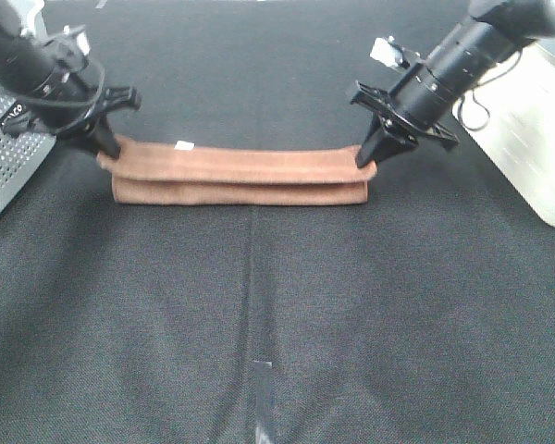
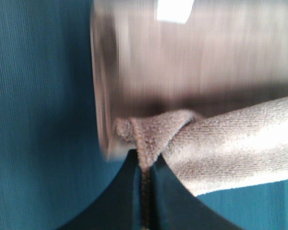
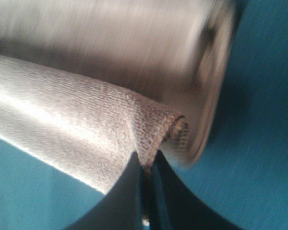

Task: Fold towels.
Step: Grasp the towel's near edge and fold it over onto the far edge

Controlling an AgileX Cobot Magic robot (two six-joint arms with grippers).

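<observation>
Black cloth covers the worktop [image 1: 277, 324], and the widest stretch of it runs from the towel's near hem toward 6 o'clock, marked only by a faint crease down the middle and a short pale strip [image 1: 262, 398] close to the front edge. At 9 o'clock a perforated metal panel [image 1: 5, 157] borders the cloth, and at 3 o'clock a white box [image 1: 536, 139] does the same, so the room at either side is narrower than in front. One reddish-brown towel [image 1: 240, 174] lies across the worktop just to the 12 o'clock side of centre, folded into a long low band with its upper layer set a little behind the lower one. One small white tag [image 1: 183, 145] shows on its far edge near the 9 o'clock end. Two arms reach in. The left one slants down from the 10 o'clock corner, and the left gripper [image 1: 106, 148] points down onto the towel's 9 o'clock end. The right one slants down from the 2 o'clock corner, and the right gripper [image 1: 368, 155] meets the 3 o'clock end. In the left wrist view the left gripper [image 2: 145, 163] has its fingers pressed almost together, with a bunched corner of the towel [image 2: 230, 148] pinched between them; the layer behind is blurred, the tag [image 2: 175, 9] a white patch on it. In the right wrist view the right gripper [image 3: 146, 165] is likewise nearly closed on the other corner of the towel [image 3: 62, 124], whose hem curls over at the tips.
</observation>
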